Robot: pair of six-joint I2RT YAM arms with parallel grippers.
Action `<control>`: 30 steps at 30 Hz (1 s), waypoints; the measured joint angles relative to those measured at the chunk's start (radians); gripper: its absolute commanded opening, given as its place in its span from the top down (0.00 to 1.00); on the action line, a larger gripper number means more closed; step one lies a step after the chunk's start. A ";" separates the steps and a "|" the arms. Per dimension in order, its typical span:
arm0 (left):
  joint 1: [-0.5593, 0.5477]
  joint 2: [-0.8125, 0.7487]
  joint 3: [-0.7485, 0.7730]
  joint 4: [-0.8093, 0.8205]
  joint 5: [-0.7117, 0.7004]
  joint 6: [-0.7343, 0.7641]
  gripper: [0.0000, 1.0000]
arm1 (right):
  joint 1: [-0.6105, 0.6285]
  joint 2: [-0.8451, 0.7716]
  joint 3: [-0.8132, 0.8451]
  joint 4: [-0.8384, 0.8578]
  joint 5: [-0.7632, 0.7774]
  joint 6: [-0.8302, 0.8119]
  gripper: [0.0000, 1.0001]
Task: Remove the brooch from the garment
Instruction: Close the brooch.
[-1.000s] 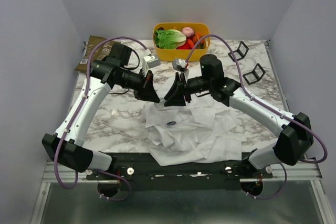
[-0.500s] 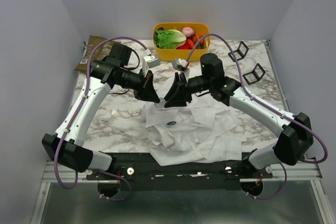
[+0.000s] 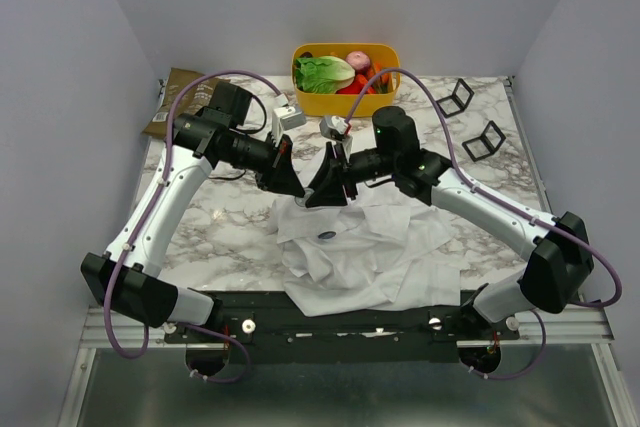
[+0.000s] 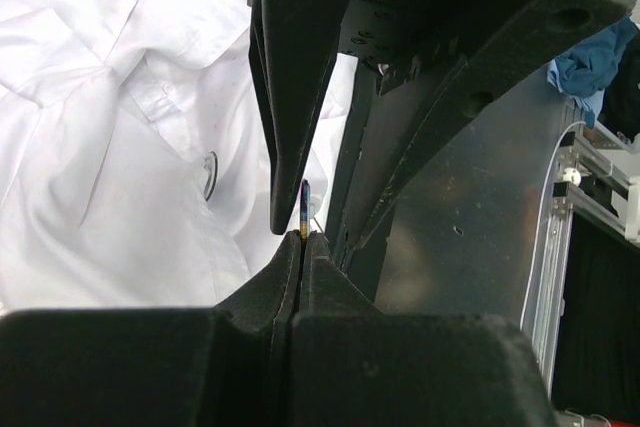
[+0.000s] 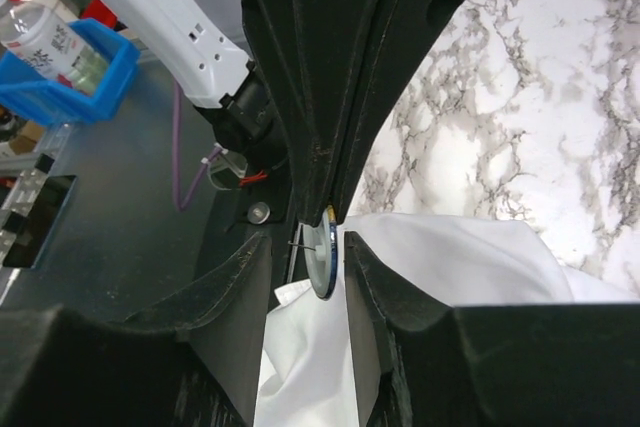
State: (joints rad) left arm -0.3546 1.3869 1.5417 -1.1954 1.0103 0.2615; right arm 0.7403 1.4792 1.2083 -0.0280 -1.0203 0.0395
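Observation:
The white garment (image 3: 370,247) lies crumpled at the table's near middle; it also shows in the left wrist view (image 4: 100,147) and the right wrist view (image 5: 470,247). The brooch (image 5: 324,259) is a thin round disc seen edge-on, with a pin sticking out to its left. My left gripper (image 3: 295,190) is shut on the brooch's edge (image 4: 304,205). My right gripper (image 3: 318,197) is open, its fingers (image 5: 250,277) on either side of the brooch without touching it. The two grippers meet tip to tip above the garment's far edge.
A small dark round thing (image 3: 327,237) sits on the shirt. A yellow bin (image 3: 345,99) of vegetables stands at the back. Two black clips (image 3: 455,97) (image 3: 484,139) lie at the back right, and a brown packet (image 3: 175,102) at the back left.
My right gripper has moved slightly left, closer to the left gripper's tips. The left arm and the garment have stayed still.

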 measured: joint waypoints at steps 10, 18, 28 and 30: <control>0.000 0.009 0.000 -0.004 0.012 0.005 1.00 | 0.007 0.000 0.000 -0.001 0.055 -0.034 0.62; -0.001 0.011 0.000 -0.004 0.012 0.011 1.00 | 0.007 0.000 0.001 -0.002 0.093 -0.042 0.66; -0.021 0.013 0.000 0.000 -0.013 0.035 1.00 | 0.013 0.000 0.012 -0.042 0.126 -0.040 0.71; -0.026 0.014 0.000 0.001 -0.019 0.042 1.00 | 0.013 0.000 0.014 -0.053 0.131 -0.039 0.71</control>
State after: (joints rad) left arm -0.3805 1.4010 1.5421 -1.1946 0.9913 0.3035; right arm 0.7536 1.4792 1.2221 -0.0811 -0.8894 0.0006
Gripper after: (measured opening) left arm 0.011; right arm 0.295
